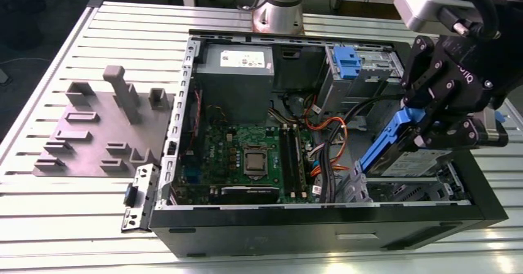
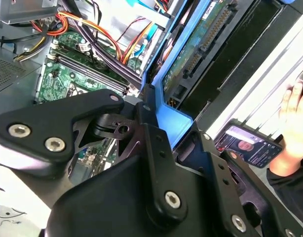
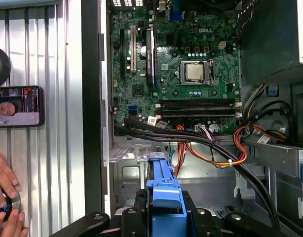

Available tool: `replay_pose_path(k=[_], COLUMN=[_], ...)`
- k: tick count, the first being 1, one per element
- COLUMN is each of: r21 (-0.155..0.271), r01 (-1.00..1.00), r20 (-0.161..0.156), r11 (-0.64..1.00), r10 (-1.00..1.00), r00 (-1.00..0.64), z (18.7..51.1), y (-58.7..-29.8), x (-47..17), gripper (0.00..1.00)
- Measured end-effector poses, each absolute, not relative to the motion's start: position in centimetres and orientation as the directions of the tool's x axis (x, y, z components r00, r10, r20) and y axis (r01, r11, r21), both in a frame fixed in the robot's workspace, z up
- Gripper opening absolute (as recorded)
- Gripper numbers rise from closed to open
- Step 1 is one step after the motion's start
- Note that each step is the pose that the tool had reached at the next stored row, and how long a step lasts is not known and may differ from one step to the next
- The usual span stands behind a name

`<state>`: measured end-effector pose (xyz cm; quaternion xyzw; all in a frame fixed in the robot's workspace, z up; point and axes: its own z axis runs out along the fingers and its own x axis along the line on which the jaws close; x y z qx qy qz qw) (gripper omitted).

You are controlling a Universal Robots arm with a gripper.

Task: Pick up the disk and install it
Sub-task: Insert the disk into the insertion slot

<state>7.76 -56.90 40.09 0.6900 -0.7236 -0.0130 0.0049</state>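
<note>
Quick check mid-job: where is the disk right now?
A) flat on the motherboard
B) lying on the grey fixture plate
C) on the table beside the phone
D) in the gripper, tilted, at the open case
D: in the exterior view the gripper is shut on the disk, holding it tilted at the case corner on that view's right.

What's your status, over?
Gripper shut on disk. Disk on edge, low over open computer case. Orange and black cables close alongside.
</note>
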Motion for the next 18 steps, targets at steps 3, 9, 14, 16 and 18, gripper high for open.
replay_pose_path(k=[3, 9, 14, 16, 18], r21=[0.026, 0.026, 0.026, 0.026, 0.026], r01=[-0.999, -0.999, -0.999, -0.999, -0.999], r20=[-0.011, -0.011, -0.010, -0.011, -0.011], r11=[0.047, 0.047, 0.047, 0.047, 0.047], r10=[-0.999, -0.999, -0.999, -0.999, -0.999], r00=[-0.048, -0.048, -0.048, -0.048, -0.048], z=[39.88, 39.86, 39.84, 39.67, 39.30], y=[-56.90, -56.90, -56.90, -56.90, -56.90], x=[7.76, 7.76, 7.76, 7.76, 7.76], gripper=[0.36, 0.36, 0.43, 0.50, 0.50])
